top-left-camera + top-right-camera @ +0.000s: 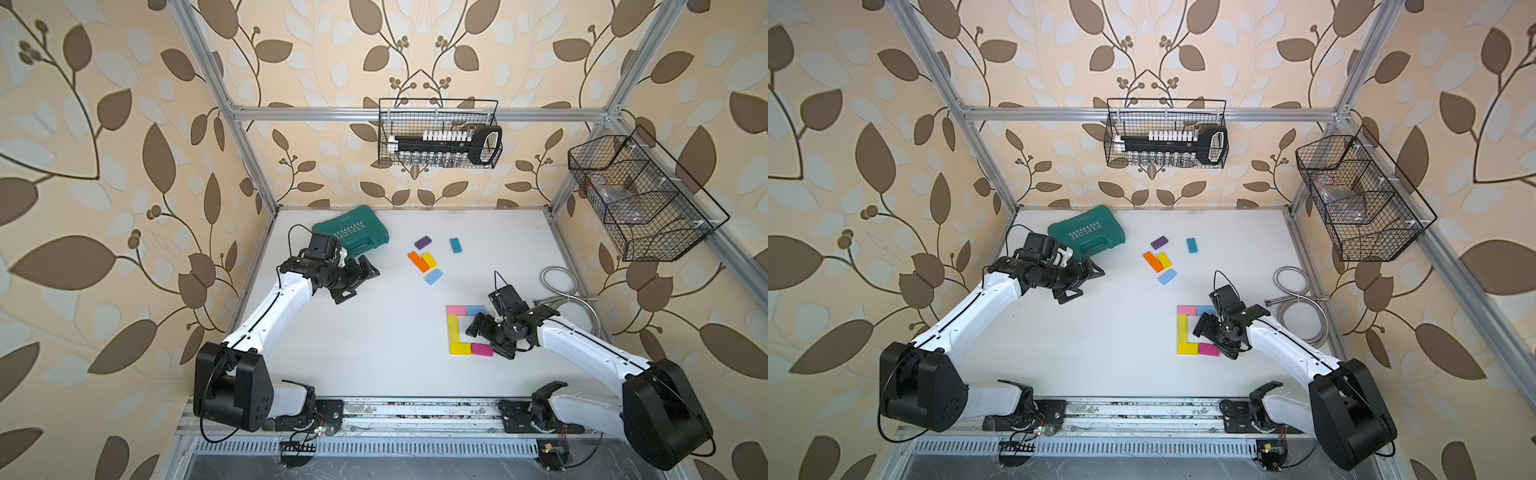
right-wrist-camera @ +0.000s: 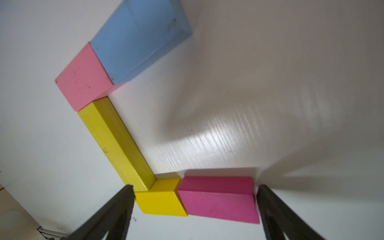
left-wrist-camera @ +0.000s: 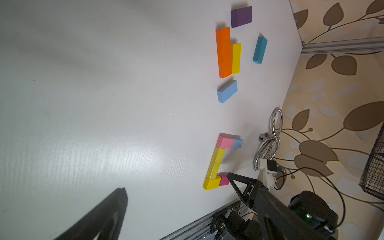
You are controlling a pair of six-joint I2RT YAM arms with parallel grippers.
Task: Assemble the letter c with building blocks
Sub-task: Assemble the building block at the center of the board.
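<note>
Worktop [image 1: 332, 353] notes. The C lies right of centre, on the near half. Its top arm is pink [image 1: 456, 310] butted to blue [image 1: 478, 309], its spine is long yellow [image 1: 452, 328], and its bottom arm is short yellow [image 1: 460, 348] with magenta [image 1: 482, 350]. All joints look closed in my right wrist view. My right gripper [image 2: 195, 193] is spread wide and holds nothing. Its fingers frame the two ends of the bottom arm, and I can't tell whether they touch. My left gripper [image 1: 358, 284] is also spread and empty, hanging just off the green case [image 1: 351, 235] toward the far left corner. The spares sit mid-worktop toward the far edge: purple [image 1: 423, 242], teal [image 1: 456, 245], orange [image 1: 418, 262] touching spare yellow [image 1: 429, 260], and spare blue [image 1: 433, 276]. Handling, as I judge it: the blocks are rigid, painted and light, with smooth faces and crisp edges — not fragile, but quick to skate on this glossy top. A stray finger would shove a whole arm of the letter out of line. The best hold is across the narrow width at mid-length, pads flat on the two long side faces with light pressure. Gripping end to end risks a pivot. For any tidy-up of the bottom arm I'd rather squeeze it gently from both ends than lift — the letter reads complete to me as it lies.
</note>
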